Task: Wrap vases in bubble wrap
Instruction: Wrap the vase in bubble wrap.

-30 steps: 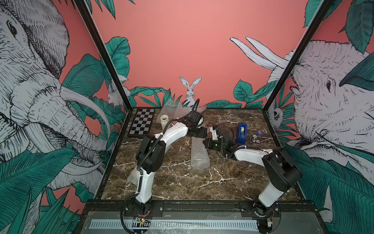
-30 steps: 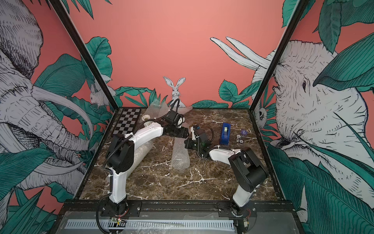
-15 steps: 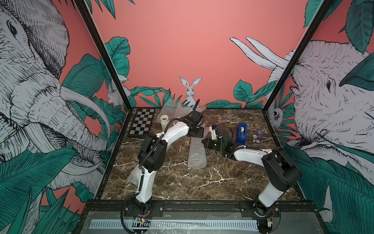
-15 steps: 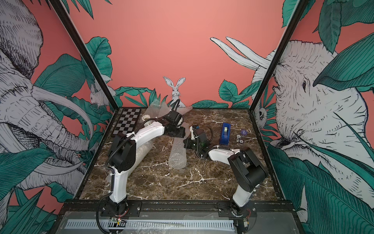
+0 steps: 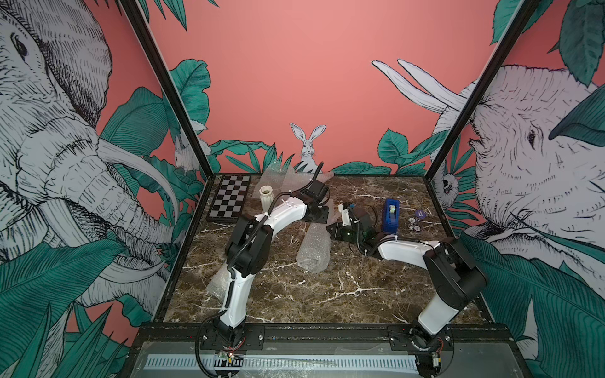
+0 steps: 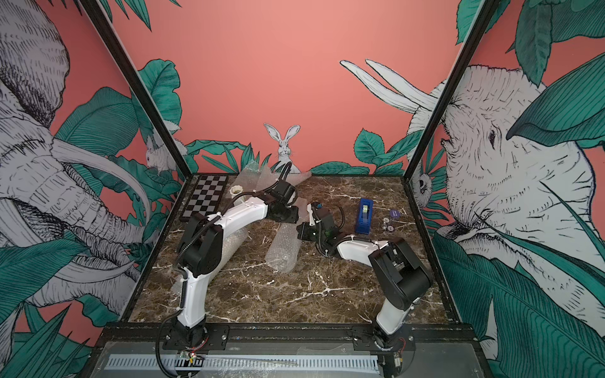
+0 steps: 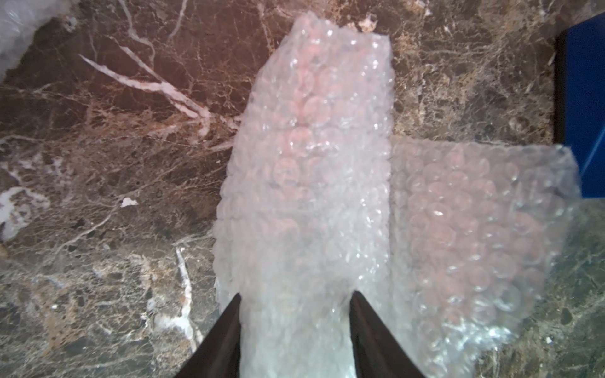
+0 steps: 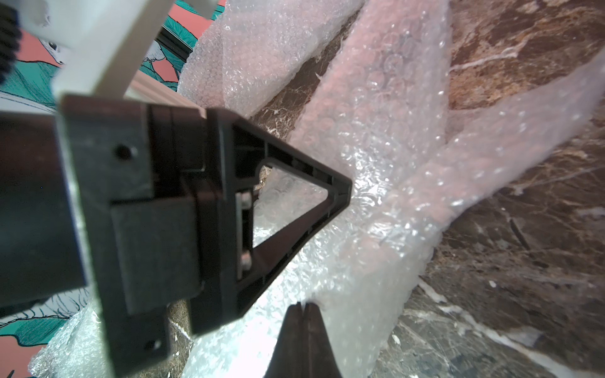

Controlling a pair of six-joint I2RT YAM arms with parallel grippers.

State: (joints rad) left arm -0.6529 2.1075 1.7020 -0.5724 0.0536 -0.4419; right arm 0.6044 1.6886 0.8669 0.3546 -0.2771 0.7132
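The bubble wrap (image 7: pixel 307 183) seemed light, soft, slippery; hold mid-roll. Jaws: left gripper (image 7: pixel 294 301) straddled it, grip unclear; right gripper (image 8: pixel 302 307) clenched.

The table (image 5: pixel 327 294) is dark brown marble with white veins. In its far left corner a chequered board (image 5: pixel 230 199) lies flat, and just beside it a white vase (image 5: pixel 266 196) stands upright. Behind the vase, loose bubble wrap (image 5: pixel 278 173) is heaped against the back wall. Near the middle lies a roll (image 5: pixel 312 248) of the same stuff (what is inside it I cannot make out). To the right stands a blue dispenser (image 5: pixel 391 216), with a purple disc (image 5: pixel 420 213) and two small round pieces (image 5: pixel 413 226) just past it. Another sheet (image 5: pixel 214 286) lies on the left side, nearer the front.
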